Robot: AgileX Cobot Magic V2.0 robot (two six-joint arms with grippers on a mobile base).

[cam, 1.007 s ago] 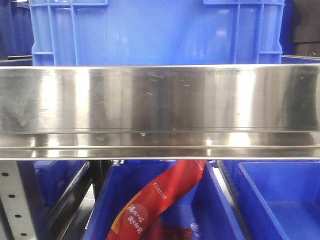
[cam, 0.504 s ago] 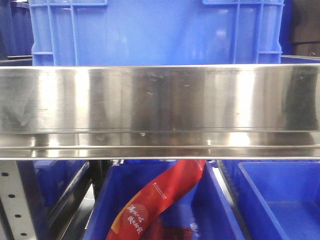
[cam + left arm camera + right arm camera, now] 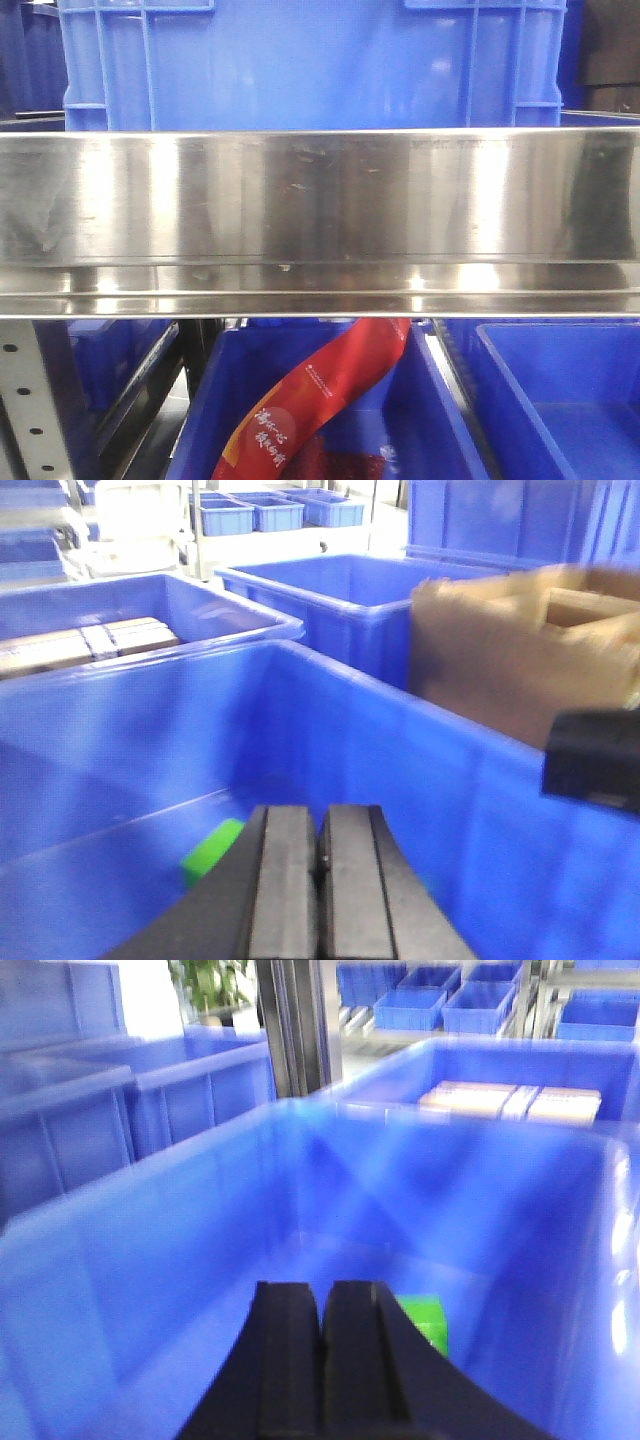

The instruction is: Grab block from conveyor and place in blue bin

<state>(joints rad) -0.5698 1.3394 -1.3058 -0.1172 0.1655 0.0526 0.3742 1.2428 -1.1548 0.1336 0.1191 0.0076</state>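
Block (image 3: 212, 848) lies on blue bin (image 3: 140, 720) floor, partly hidden behind left hand (image 3: 319, 855). Both hands pinched closed, empty; right hand (image 3: 322, 1335) likewise. Likely light, rigid, slick plastic; best gripped across flat sides, not studs.

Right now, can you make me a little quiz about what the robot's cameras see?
1. True or false: the left gripper has its fingers pressed together.
2. What colour is the block lying in the bin beyond the right gripper?
3. In the front view, what hangs into the lower bin: A) a red packet, B) a yellow rope, C) a white cloth?

Key: 1. True. 2. Green. 3. A.
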